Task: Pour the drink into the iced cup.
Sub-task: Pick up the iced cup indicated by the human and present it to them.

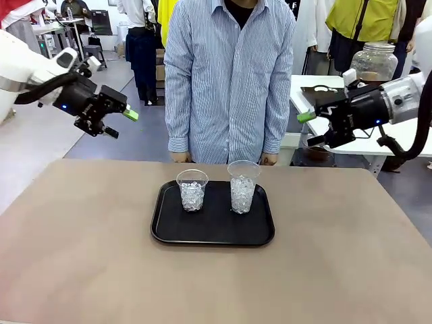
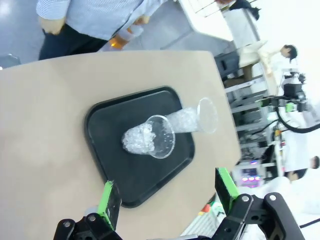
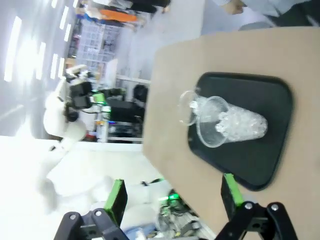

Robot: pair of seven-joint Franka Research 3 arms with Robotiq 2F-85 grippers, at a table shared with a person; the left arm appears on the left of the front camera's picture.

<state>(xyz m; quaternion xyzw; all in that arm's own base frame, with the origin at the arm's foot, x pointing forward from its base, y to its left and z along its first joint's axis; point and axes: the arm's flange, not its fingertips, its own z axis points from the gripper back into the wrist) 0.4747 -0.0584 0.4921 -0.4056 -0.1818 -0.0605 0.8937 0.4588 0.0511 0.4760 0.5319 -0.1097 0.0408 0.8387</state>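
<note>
High beside table (image 1: 81,256) | left fingers (image 1: 130,115) spread, empty | right fingers (image 1: 307,116) spread, empty

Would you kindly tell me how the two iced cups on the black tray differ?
The left cup is shorter than the right cup. The left cup's ice reaches nearer its rim; the right cup has more empty room on top. Both are clear, upright, on the tray.
</note>
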